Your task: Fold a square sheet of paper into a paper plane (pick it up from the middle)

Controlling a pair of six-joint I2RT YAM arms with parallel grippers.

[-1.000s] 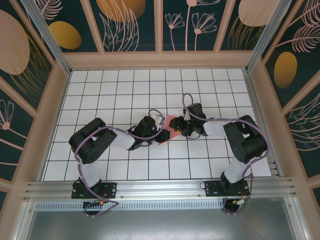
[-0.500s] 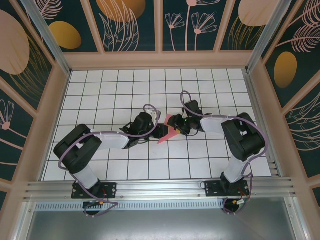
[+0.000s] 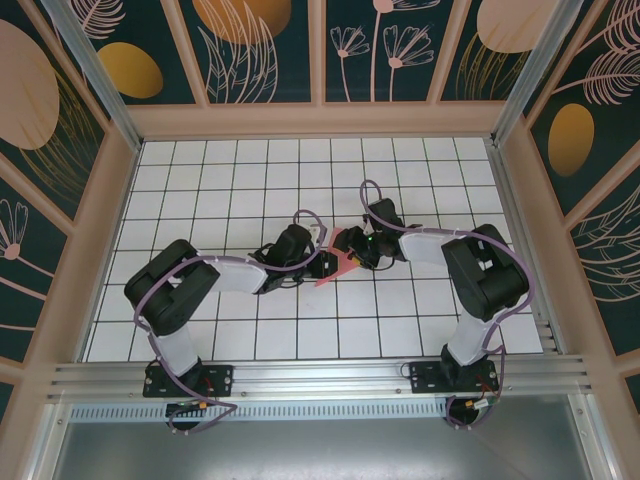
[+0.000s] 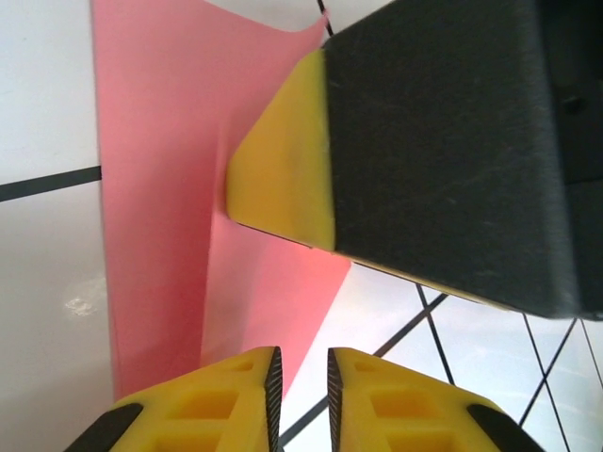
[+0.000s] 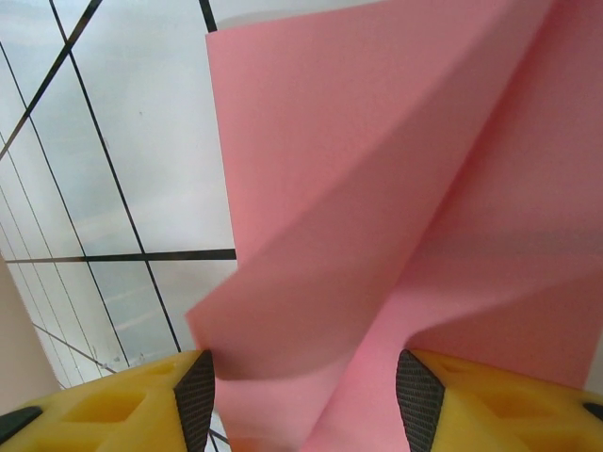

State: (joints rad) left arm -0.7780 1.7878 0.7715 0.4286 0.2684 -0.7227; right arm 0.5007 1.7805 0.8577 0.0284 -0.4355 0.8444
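The salmon-pink sheet of paper (image 3: 338, 266) lies mid-table, folded into a pointed wedge whose tip points to the near left. No finished paper plane is in view. My left gripper (image 3: 323, 264) sits at its left edge; in the left wrist view the paper (image 4: 160, 188) lies beside the gripper (image 4: 301, 365), which is slightly open with bare table between its tips. My right gripper (image 3: 357, 250) is on the sheet's right side, and its yellow finger (image 4: 283, 179) presses on the paper. In the right wrist view that gripper (image 5: 304, 381) is open with raised folds of paper (image 5: 377, 188) between its pads.
The white grid table (image 3: 250, 190) is ringed by a wooden frame and patterned walls (image 3: 320, 50). An aluminium rail (image 3: 320, 378) runs along the near edge by the arm bases. Both forearms lie low, meeting over the middle tiles.
The paper stayed a wedge with its tip at the near left. The left arm's elbow swung outward, then partly back. Both grippers stayed at the paper.
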